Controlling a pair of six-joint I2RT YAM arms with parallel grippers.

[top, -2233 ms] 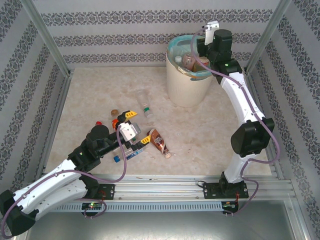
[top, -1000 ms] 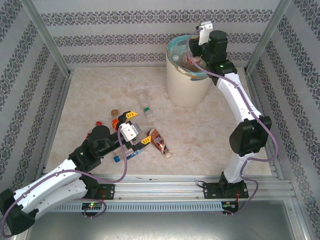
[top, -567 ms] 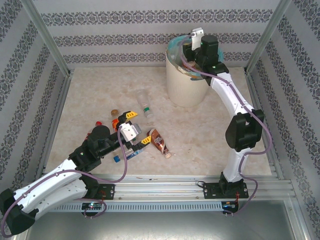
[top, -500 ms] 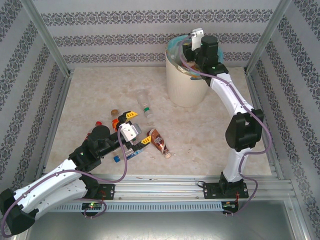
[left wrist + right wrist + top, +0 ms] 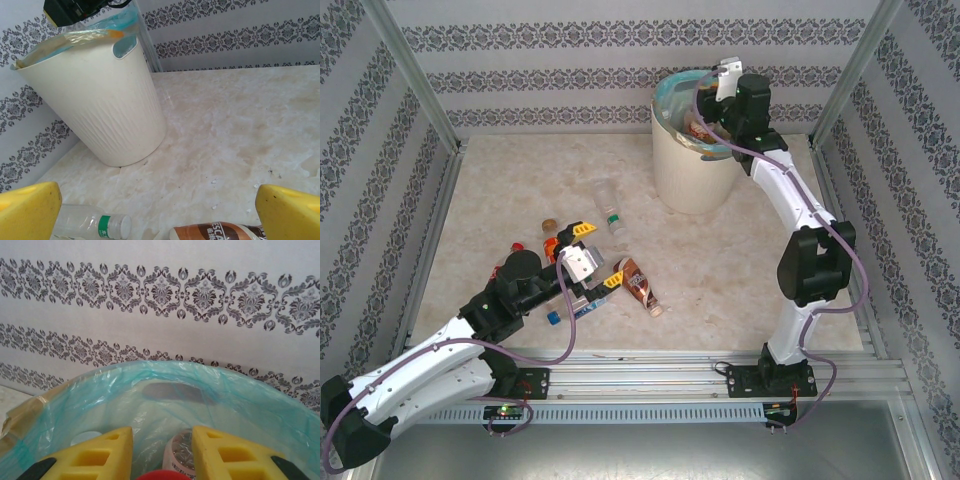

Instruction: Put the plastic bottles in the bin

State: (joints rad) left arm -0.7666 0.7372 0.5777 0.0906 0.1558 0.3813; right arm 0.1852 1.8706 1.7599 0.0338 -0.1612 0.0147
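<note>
1. The yellow foam fingers (image 5: 97,457) of the right gripper (image 5: 162,452) are drawn close together. The gap between them is filled by the red cap of a plastic bottle (image 5: 162,475), whose body is hidden.
2. That gripper is held above the cream-white round bin (image 5: 167,365), which is lined with a light blue-green plastic bag (image 5: 250,410).
3. Inside the bin, a pale bottle with a patterned label (image 5: 177,452) and a white cap (image 5: 85,438) are seen.
4. The left gripper (image 5: 159,210) is spread wide, and nothing is held by it.
5. Just ahead of it, a clear bottle with a green band (image 5: 92,226) and a brown-labelled bottle (image 5: 215,232) are laid on the beige marbled table (image 5: 240,125), well apart from the bin.
6. Further small bottles (image 5: 550,243) are seen beside the left arm.
</note>
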